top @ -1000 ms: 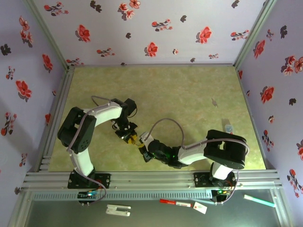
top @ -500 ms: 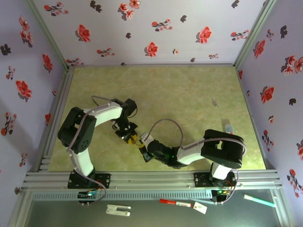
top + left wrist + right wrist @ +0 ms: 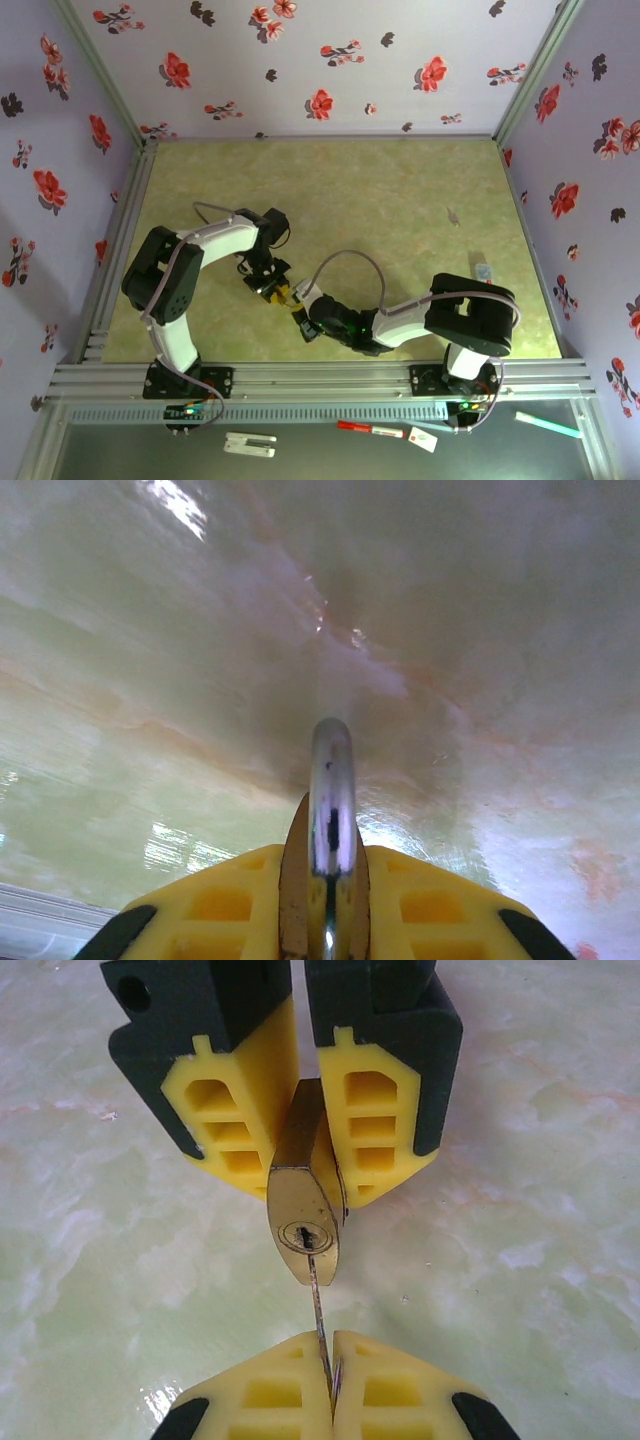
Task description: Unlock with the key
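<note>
Two end effectors meet low over a glossy, pale green marbled table (image 3: 400,200), boxed in by lilac walls (image 3: 300,60) papered with red and dark flowers. The left end effector (image 3: 272,287) is clamped on a brass padlock (image 3: 284,295), its yellow pads (image 3: 240,1110) pressed against the flat sides of the body. Just ahead of it, the right end effector (image 3: 300,316) is pinched tight on a thin key (image 3: 318,1310).

From the right wrist, the padlock's long axis runs straight from the left pads toward the right ones. The keyhole (image 3: 303,1236) end faces the right fingertips. The key's blade, seen edge-on, reaches from between those fingertips up to the slot; how deep it sits I can't tell.

The left wrist shows the other end of the padlock: the chrome shackle (image 3: 331,780), edge-on, rising between its own pads with shiny table beyond. From above, the key is too small to make out.
</note>
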